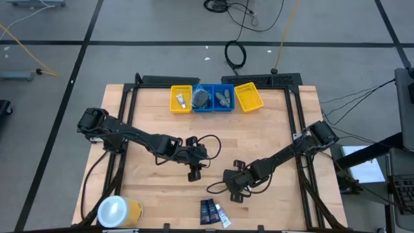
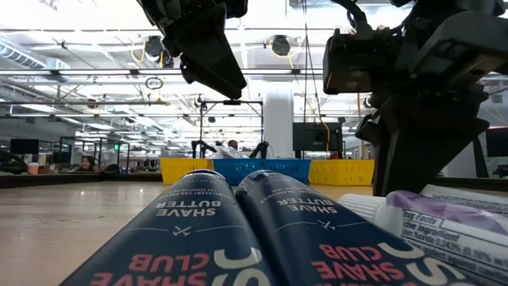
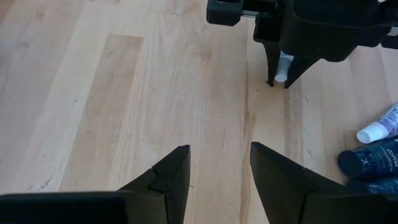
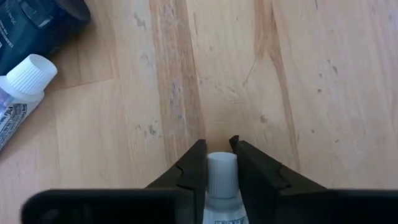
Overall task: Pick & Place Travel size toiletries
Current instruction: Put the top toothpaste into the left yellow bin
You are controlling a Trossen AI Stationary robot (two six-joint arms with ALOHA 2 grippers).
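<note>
Right wrist view: right gripper [image 4: 217,163] clamps small white tube [image 4: 221,177].

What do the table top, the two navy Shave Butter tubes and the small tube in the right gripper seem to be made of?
Table top: likely wood, matt; visible grain and plank seams.
Navy Shave Butter tubes: probably soft plastic, satin; printed lettering, gentle sheen.
Small white tube, between the right gripper fingers: plastic-looking ribbed white cap; body material unclear.
</note>
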